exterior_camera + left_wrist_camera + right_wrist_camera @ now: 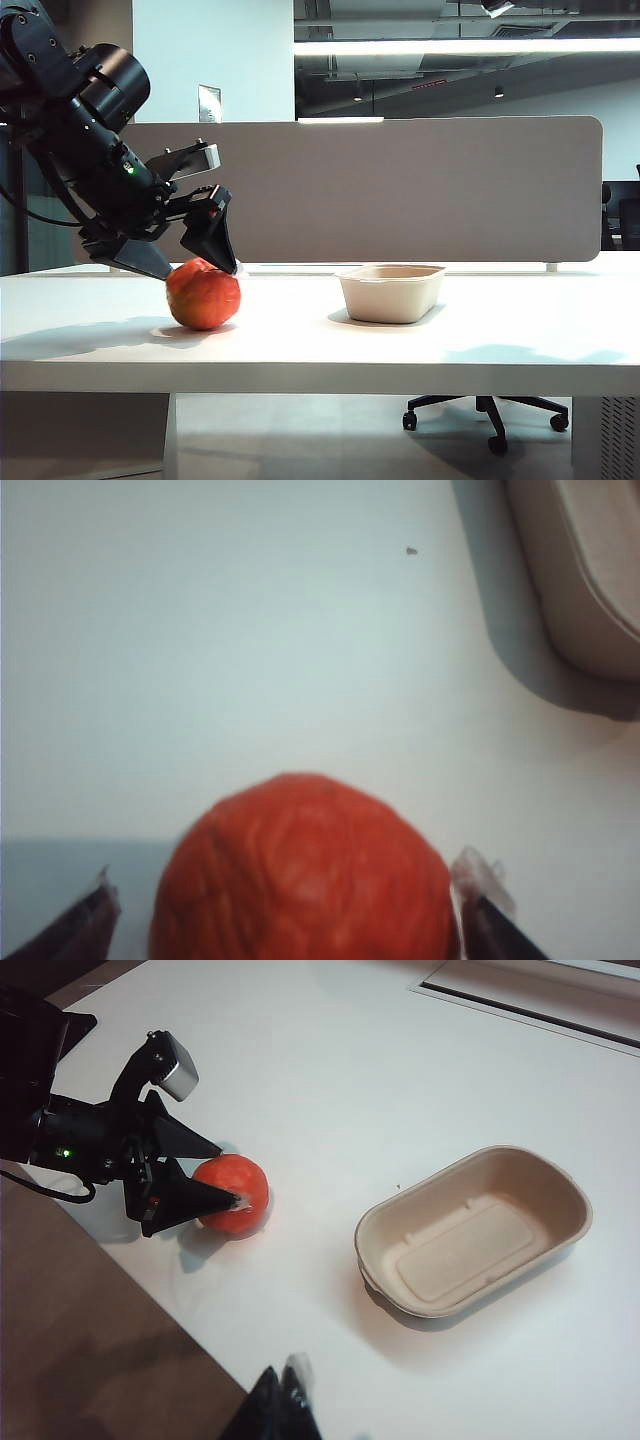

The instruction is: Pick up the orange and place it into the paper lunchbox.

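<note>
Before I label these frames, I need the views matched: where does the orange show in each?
Exterior view: orange on the table left of centre, under the open left gripper.
Left wrist view: orange between the fingertips.
Right wrist view: orange beside the left gripper.
Shared landmark: paper lunchbox.

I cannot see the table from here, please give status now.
Left claw open, fingers either side of the orange, not closed. Right claw shut, held above the table, holding nothing. Paper lunchbox empty. Nothing between orange and lunchbox.
</note>
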Available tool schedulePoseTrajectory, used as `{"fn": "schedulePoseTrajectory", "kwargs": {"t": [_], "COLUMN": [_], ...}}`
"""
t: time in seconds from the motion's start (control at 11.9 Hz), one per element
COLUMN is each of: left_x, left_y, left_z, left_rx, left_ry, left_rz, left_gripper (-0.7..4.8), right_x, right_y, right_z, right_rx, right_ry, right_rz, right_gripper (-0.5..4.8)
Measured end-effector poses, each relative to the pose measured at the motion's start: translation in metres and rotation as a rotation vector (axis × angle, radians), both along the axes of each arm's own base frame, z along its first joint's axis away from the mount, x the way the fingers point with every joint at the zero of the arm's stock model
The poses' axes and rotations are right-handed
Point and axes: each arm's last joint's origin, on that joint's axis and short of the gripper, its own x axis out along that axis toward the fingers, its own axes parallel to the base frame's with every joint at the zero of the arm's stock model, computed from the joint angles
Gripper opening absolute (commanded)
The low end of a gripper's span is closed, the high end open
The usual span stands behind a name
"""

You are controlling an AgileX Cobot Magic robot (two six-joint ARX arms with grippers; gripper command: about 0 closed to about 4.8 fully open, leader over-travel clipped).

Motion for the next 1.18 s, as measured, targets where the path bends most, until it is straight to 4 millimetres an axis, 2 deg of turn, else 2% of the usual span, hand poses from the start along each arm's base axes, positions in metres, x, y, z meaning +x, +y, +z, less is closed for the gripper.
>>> {"fn": "schedulePoseTrajectory", "kwargs": {"t": [0.76,1.18], "left_x": [0.001,0.002], "left_y": [0.0,-0.001], "left_z": [-0.012,-0.011], "left_rx": [0.028,0.023], "left_ry": [0.04,0.026], "left_rz": [-0.012,-0.012], "left_gripper": [4.79,4.79], "right_x": [0.0,0.0], "right_y": [0.0,0.0], "right_z": [0.0,0.0], "right_rx": [0.0,0.0], "right_ry": [-0.001,0.0], "right_rz": [0.0,0.0], "right_gripper": [-0.04,-0.04]}}
